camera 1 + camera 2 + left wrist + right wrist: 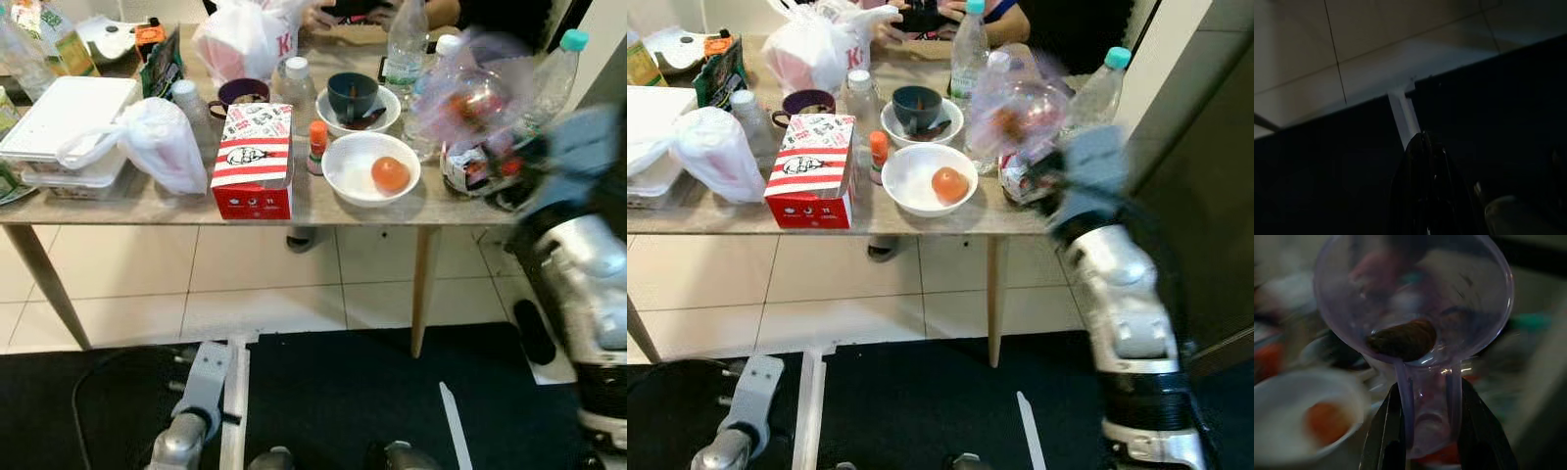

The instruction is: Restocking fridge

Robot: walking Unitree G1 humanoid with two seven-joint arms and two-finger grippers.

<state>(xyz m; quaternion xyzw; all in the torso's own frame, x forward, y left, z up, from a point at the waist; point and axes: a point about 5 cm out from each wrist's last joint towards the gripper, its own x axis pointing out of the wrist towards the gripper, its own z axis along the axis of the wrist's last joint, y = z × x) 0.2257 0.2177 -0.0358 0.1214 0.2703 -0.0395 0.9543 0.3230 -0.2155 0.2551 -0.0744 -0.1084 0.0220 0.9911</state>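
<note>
My right gripper (1426,399) is shut on a clear plastic cup (1415,298), its two black fingers (1388,431) clamping the cup's handle. A dark brown lump (1403,339) lies inside the cup. In the eye views the cup (470,98) is a motion-blurred shape above the table's right end, with the silver right arm (588,264) reaching up to it. Just left of it, a white bowl (343,171) on the table holds an orange-red fruit (390,174). My left gripper (1422,142) hangs idle over the dark floor mat, fingers together.
The wooden table (147,208) is crowded: a red-striped KFC box (253,162), a white bag (162,142), white lidded trays (64,122), a dark bowl (353,96) and water bottles (404,39). A person's hands (343,12) rest at the far side. Pale tiles lie under it.
</note>
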